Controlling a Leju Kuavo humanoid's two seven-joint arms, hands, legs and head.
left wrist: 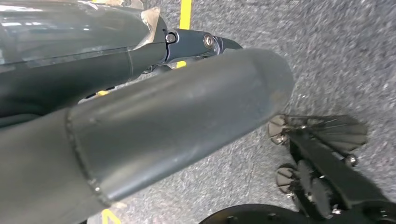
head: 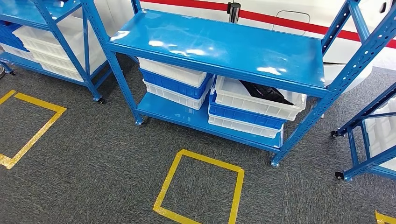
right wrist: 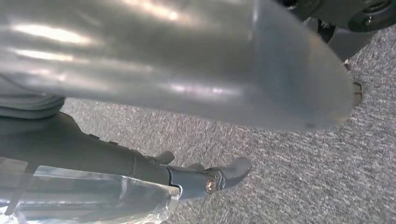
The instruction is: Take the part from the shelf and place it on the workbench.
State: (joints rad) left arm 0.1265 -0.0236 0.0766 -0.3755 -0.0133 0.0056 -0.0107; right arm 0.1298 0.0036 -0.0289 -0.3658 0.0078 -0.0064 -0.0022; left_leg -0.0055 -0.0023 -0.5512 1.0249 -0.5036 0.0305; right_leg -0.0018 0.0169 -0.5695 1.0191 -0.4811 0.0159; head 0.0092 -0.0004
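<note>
Dangling left hand [left wrist: 177,121] and right hand [right wrist: 187,93] loose over the grey carpet [head: 93,154], fingers apart, gripping nothing. Probably stepping into the yellow tape square [head: 170,179] first and squaring up to the blue shelf [head: 219,44]. Aiming for the dark part [head: 264,91] lying in the top white bin [head: 247,105] on the lower tier, right side. Reaching in low, minding the upper board's edge.

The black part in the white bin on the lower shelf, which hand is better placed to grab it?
Probably the right. The black part lies in the white bin, right of centre in the head view. Both hands, left hand and right hand, hang over the carpet, fingers apart, holding nothing.
</note>
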